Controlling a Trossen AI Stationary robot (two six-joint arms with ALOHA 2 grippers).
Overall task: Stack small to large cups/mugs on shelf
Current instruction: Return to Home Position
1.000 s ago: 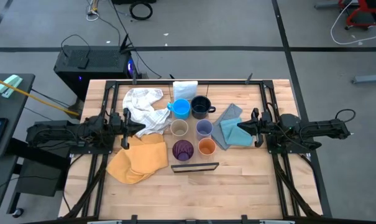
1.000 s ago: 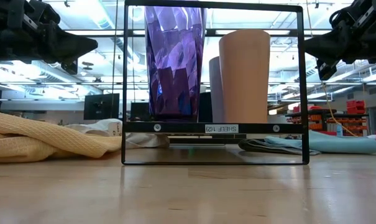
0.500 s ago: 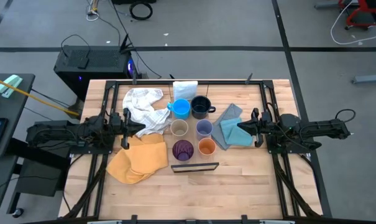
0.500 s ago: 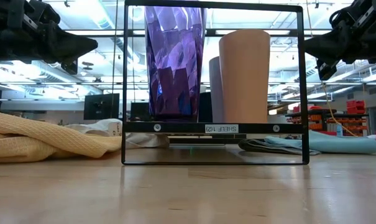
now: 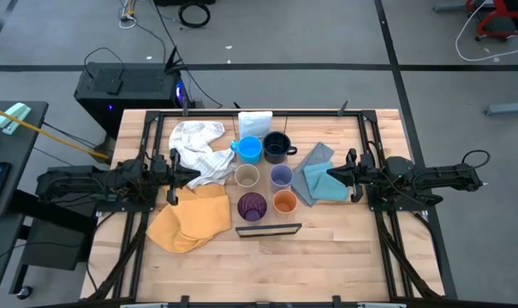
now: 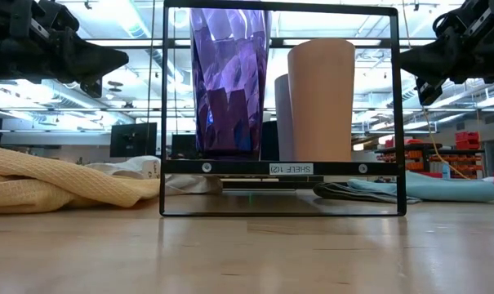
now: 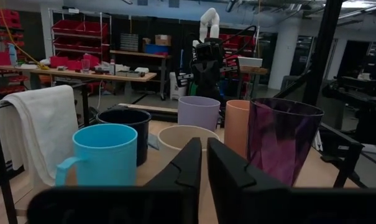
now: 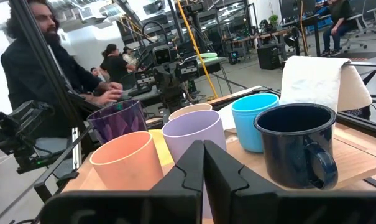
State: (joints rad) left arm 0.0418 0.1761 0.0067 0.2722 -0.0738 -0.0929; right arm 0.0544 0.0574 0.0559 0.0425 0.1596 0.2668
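Looking done to us: purple tumbler plus five other cups on the shelf; left end effector and right end effector closed, empty, parked aside.

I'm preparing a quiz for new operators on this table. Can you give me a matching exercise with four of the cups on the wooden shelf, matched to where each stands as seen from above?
Things:
1. translucent dark purple faceted tumbler
2. plain orange cup
3. light blue mug with a handle
4. navy mug with a handle

Places:
A. far end from the black metal frame, on the side of the right hand
B. beside the frame, on the side of the left hand
C. far end, left hand side
D. beside the frame, right hand side

Pairs: 1-B, 2-D, 3-C, 4-A
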